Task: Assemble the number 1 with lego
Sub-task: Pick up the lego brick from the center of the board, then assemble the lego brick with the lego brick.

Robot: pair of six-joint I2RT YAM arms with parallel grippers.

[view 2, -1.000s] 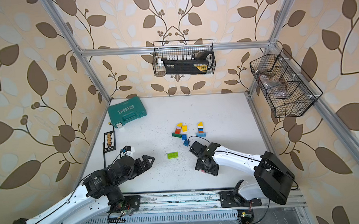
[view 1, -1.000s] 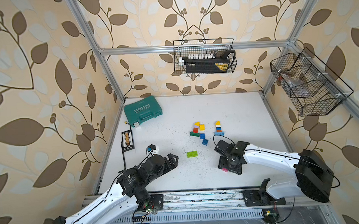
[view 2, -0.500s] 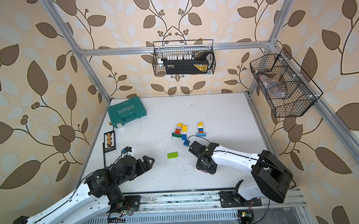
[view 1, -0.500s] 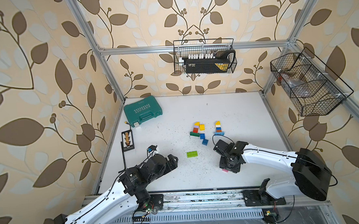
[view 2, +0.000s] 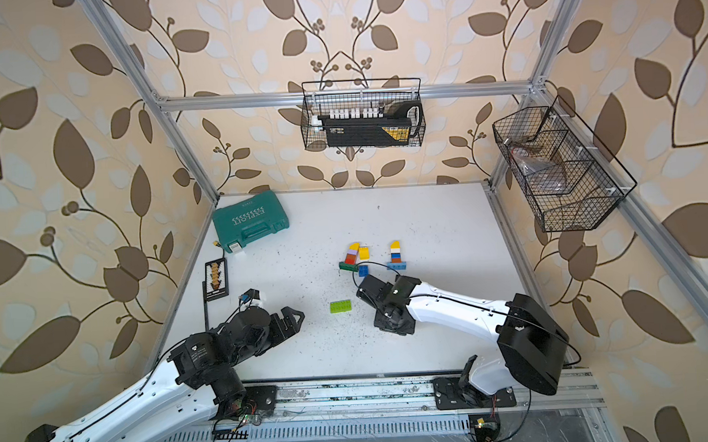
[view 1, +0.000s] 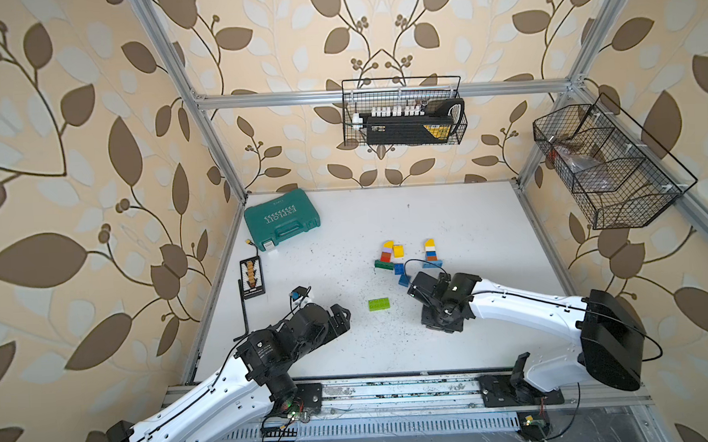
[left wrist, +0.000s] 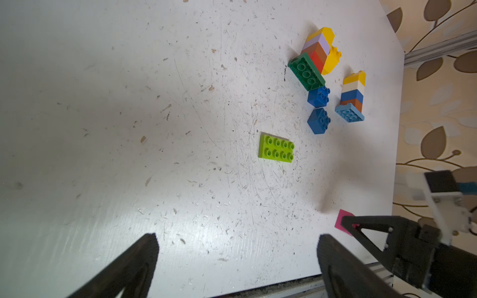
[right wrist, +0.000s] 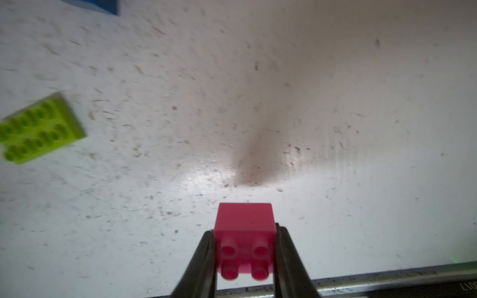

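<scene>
My right gripper [right wrist: 245, 231] is shut on a pink square brick [right wrist: 245, 222], studs toward the camera, near the table's front edge. In both top views the right gripper [view 1: 443, 323] hides that brick; the left wrist view shows the pink brick [left wrist: 344, 219] low over the table. A lime oblong plate [view 1: 379, 304] lies flat between the arms. Farther back are a yellow-lilac-brown-red stack [view 1: 387, 251] on a dark green brick [left wrist: 305, 71], two blue bricks [left wrist: 318, 108] and a yellow-white-blue-brown stack [view 1: 430, 251]. My left gripper [left wrist: 238, 240] is open and holds nothing, left of the plate.
A teal tool case [view 1: 281, 219] sits at the back left, with a black card [view 1: 251, 277] near the left edge. Wire baskets hang on the back wall [view 1: 402, 111] and right wall [view 1: 607, 167]. A metal rail [view 1: 394, 390] runs along the front.
The right gripper's jaws have shut on the pink brick, which they straddled open a second ago. The left arm has barely moved.
</scene>
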